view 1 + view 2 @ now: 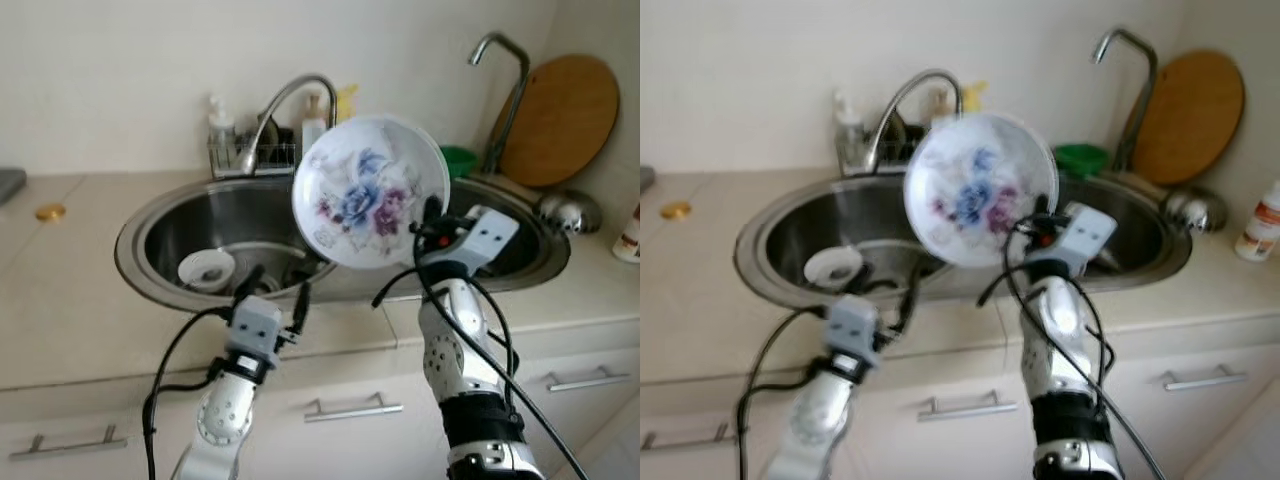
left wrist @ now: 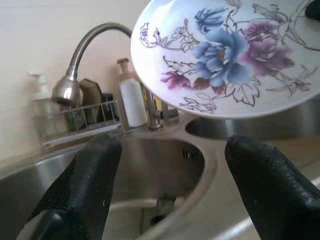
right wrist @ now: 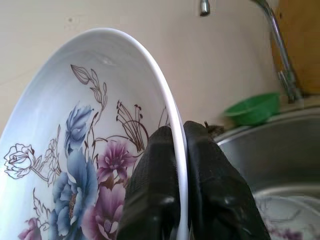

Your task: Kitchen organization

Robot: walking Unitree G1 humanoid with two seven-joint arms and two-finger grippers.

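A white plate with blue and purple flowers (image 1: 368, 190) is held up on edge above the double steel sink (image 1: 150, 225), its painted face toward me. My right gripper (image 1: 432, 222) is shut on the plate's rim, one finger (image 3: 150, 185) on each side of it. My left gripper (image 1: 280, 290) stands open at the sink's front edge, below and left of the plate, with nothing between its fingers (image 2: 80, 190). A small white bowl (image 1: 206, 268) lies in the left basin.
A curved tap (image 1: 285, 105) rises behind the left basin, beside a wire rack with soap bottles (image 1: 225, 135). A second tap (image 1: 505, 80), a green bowl (image 1: 458, 160) and a round wooden board (image 1: 560, 120) are at the back right. A steel ladle (image 1: 568, 210) lies nearby. Cabinet drawers (image 1: 350, 408) run below.
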